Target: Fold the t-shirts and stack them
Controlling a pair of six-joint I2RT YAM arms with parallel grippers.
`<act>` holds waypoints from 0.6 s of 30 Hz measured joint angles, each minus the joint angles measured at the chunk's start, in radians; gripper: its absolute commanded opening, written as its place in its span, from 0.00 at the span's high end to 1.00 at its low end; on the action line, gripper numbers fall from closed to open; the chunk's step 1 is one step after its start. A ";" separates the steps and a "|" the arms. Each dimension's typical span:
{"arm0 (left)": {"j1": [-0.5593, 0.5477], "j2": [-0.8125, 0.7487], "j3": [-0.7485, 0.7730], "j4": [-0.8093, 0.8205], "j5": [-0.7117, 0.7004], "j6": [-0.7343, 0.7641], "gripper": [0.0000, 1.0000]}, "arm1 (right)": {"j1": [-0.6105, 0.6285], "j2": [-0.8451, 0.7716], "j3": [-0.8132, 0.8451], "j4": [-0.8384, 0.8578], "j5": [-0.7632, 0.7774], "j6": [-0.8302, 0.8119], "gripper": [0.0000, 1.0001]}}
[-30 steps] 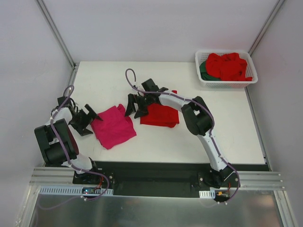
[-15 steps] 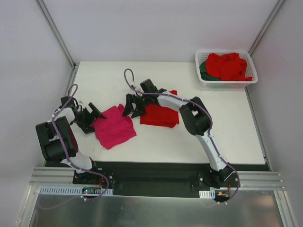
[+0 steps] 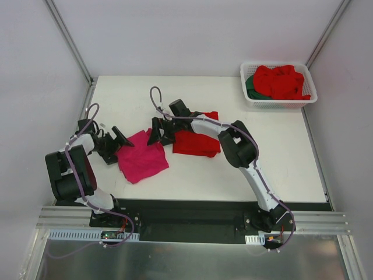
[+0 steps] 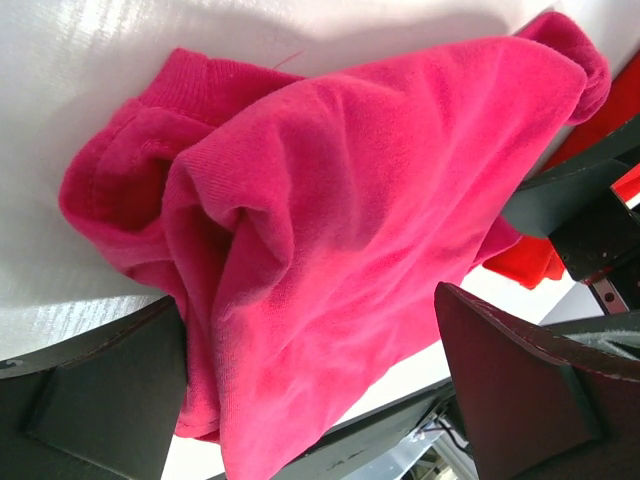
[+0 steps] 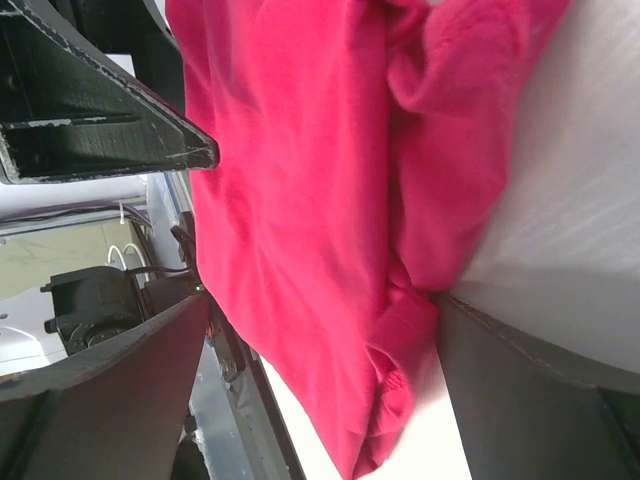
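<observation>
White tabletop (image 3: 280,157) carries the loosely folded magenta-pink t-shirt (image 3: 143,157), left of centre. The left gripper (image 3: 118,146) and right gripper (image 3: 158,137) flank its opposite edges, jaws spread wide, holding nothing. Pinching only the top layer would likely undo the fold when lifted.

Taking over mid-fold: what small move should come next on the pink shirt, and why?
Probably close both grippers on the pink t-shirt: the left gripper and right gripper stand open at its opposite edges, with its cloth reaching into both openings and nothing gripped yet.
</observation>
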 measured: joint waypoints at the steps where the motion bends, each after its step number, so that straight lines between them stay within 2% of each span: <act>1: -0.006 -0.001 0.000 -0.002 -0.002 0.000 0.01 | 0.003 0.000 0.000 0.000 0.000 0.000 0.04; 12: -0.053 -0.032 -0.032 -0.011 -0.024 -0.029 0.01 | 0.040 0.000 -0.001 -0.002 0.003 -0.010 0.02; 15: -0.062 -0.032 -0.033 -0.016 -0.024 -0.034 0.01 | 0.040 0.000 -0.001 -0.003 0.003 -0.014 0.13; 16: -0.064 -0.032 -0.033 -0.016 -0.024 -0.037 0.04 | 0.041 0.000 -0.001 -0.003 0.004 -0.017 0.22; 18: -0.066 -0.032 -0.033 -0.019 -0.024 -0.041 0.21 | 0.041 0.000 -0.001 -0.011 0.014 -0.024 0.28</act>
